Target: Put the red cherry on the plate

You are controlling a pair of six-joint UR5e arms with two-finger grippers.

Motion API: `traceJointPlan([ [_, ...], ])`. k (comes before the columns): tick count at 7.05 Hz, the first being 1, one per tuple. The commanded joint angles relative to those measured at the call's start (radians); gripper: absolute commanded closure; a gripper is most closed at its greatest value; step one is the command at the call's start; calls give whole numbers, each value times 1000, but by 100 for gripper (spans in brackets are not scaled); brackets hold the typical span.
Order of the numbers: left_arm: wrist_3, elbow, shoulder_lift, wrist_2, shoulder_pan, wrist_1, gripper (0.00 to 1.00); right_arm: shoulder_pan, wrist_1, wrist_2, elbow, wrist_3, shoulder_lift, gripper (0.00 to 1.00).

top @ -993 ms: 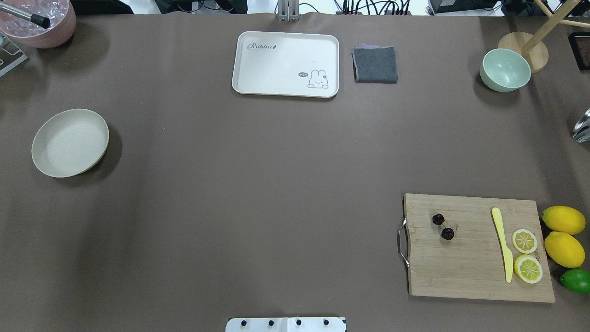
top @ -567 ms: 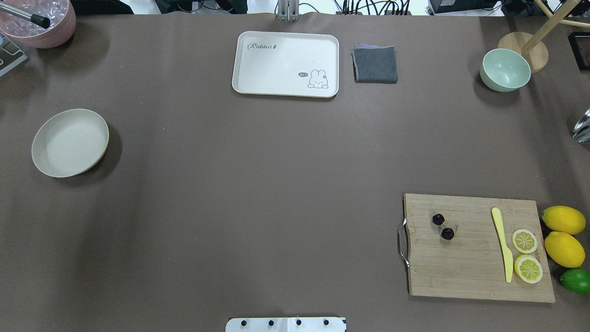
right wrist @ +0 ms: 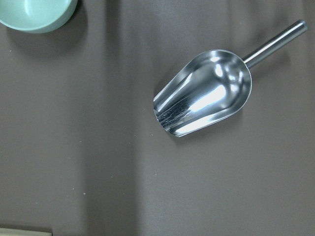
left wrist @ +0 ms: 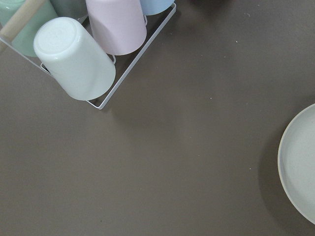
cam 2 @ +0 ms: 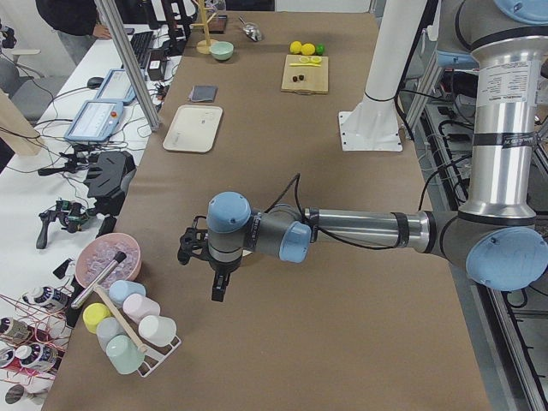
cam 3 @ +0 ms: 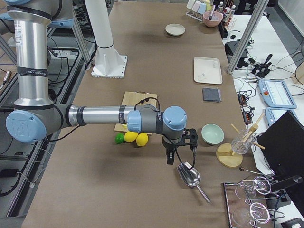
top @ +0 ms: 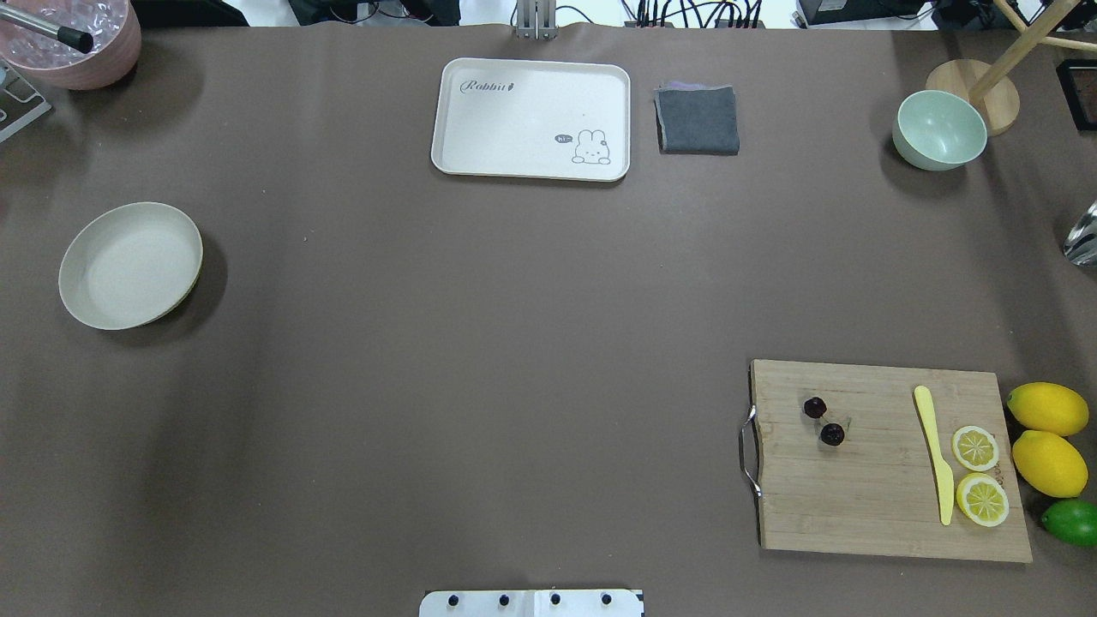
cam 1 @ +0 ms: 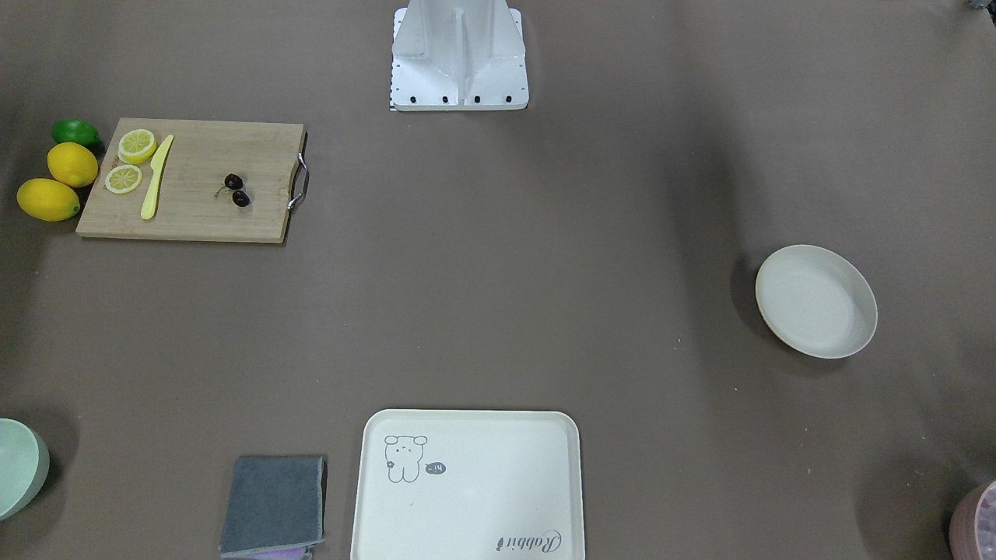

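Red cherry (top: 823, 421): two fruits on board (top: 874, 501); one plate (top: 128, 270); left end effector (cam 2: 218, 289), right end effector (cam 3: 169, 159) state unclear

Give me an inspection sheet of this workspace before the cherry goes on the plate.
Surface: brown table cover, flat.
Job's things: red cherry lies on the cutting board; plate empty, on the left arm's side.
Clutter: rabbit tray, grey cloth, green bowl, yellow knife, lemon slices, lemons, lime, metal scoop, racked cups.
Grippers: left gripper hangs near the racked cups, right gripper near the metal scoop; jaws cannot be judged.
Cables: bundle past the table's far edge.
Surroundings: side bench with tablets; a person stands there.
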Motion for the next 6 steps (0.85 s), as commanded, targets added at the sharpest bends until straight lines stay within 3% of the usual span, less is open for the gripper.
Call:
traceJointPlan([
  [1, 0, -1, 0, 0, 0, 0, 2, 0, -1, 0, 0, 0, -2, 0],
  [4, -8, -10, -52, -2, 29, -2, 2, 0, 1, -2, 2, 2, 1, 0],
  [5, -37, 4, -77, -5, 119, -33, 2, 0, 1, -2, 2, 3, 2, 0],
  [6, -216, 36, -107, -6, 158, -169, 2, 0, 1, -2, 3, 3, 2, 0],
])
